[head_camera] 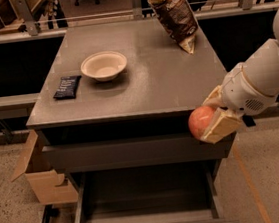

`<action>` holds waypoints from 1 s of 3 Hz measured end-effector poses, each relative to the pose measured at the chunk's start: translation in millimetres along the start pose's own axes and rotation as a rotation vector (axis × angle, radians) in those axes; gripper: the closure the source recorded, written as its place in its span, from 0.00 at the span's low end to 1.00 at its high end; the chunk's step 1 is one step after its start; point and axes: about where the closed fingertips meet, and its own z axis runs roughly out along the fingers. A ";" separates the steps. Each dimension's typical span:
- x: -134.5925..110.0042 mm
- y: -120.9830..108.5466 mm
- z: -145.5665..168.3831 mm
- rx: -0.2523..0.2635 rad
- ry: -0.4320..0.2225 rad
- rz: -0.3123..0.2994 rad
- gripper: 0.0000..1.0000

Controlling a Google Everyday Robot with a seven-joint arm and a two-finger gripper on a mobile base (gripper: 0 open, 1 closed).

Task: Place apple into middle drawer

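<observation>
My gripper [206,121] is shut on the red-orange apple [199,120], one cream finger [220,125] below it and one behind it. It holds the apple just past the cabinet's front right edge, about level with the tabletop. The middle drawer [144,199] stands pulled open below, dark grey with a flat bare floor and low side walls. The apple hangs above the drawer's right side, well clear of its floor.
On the cabinet top [156,81] stand a cream bowl [103,65], a dark snack bar [67,87] at the left edge and a chip bag [173,14] at the back right. A cardboard box [41,175] sits on the floor to the left.
</observation>
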 end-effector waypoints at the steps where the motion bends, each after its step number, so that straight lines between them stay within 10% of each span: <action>1: 0.0 0.0 0.0 0.000 0.000 0.000 1.00; 3: 33.6 24.8 70.9 -0.063 0.056 0.108 1.00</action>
